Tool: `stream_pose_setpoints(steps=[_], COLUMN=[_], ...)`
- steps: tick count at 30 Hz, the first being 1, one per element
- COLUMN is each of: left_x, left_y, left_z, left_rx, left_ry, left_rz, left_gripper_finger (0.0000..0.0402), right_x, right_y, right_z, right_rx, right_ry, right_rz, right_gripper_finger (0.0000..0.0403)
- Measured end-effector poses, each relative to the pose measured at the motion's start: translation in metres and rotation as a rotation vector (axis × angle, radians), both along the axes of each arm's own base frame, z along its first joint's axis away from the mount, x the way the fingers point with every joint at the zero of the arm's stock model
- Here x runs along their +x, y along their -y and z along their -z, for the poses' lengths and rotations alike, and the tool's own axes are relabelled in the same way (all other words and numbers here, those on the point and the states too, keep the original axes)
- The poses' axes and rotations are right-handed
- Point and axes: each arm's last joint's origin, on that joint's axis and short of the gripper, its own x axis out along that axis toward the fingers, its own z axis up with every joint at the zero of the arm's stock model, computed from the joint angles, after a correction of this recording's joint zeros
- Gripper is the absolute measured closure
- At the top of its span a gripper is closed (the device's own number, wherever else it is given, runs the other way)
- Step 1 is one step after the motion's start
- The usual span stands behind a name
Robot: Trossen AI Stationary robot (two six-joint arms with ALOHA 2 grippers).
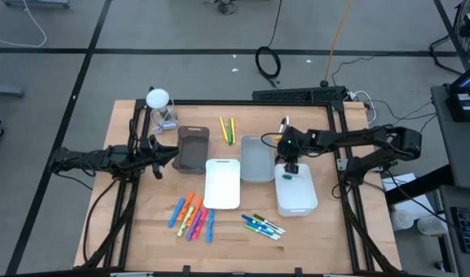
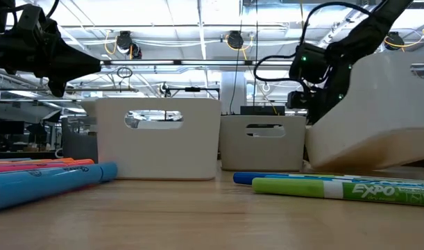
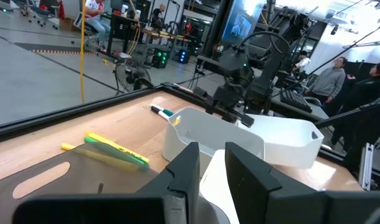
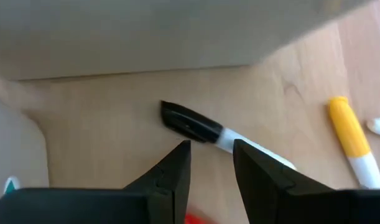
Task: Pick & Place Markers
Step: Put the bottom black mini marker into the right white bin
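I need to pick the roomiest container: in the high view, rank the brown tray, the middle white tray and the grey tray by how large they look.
1. middle white tray, the longest outline.
2. grey tray and brown tray: too alike to rank; the brown one is partly hidden by the left arm.

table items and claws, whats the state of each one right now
brown tray: upright, nothing seen inside
middle white tray: upright, nothing seen inside
grey tray: upright, nothing seen inside
right white tray: tilted in the low view, green-marked thing inside
black-capped marker: lying on the table
left claw: slightly open, holding nothing
right claw: open, over the black-capped marker, not gripping
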Motion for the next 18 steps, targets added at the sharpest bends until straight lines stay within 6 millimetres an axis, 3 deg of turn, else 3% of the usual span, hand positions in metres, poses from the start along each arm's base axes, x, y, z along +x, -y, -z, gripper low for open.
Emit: stream_pose_setpoints(steps=[14, 18], left_x=[0.000, 0.000], left_y=[0.000, 0.000], left_z=[0.000, 0.000], left_rx=[0.000, 0.000], left_ry=[-0.001, -0.001], left_rz=[0.000, 0.000], left_gripper_finger=[0.0323, 0.0323], right_x=[-0.004, -0.003], right_y=[-0.015, -0.008], right_z=[-0.036, -0.065], right_rx=[-0.067, -0.080], right_ry=[0.167, 0.180], right_rz=[0.022, 0.040], right_gripper_finger=[0.0293, 0.0293])
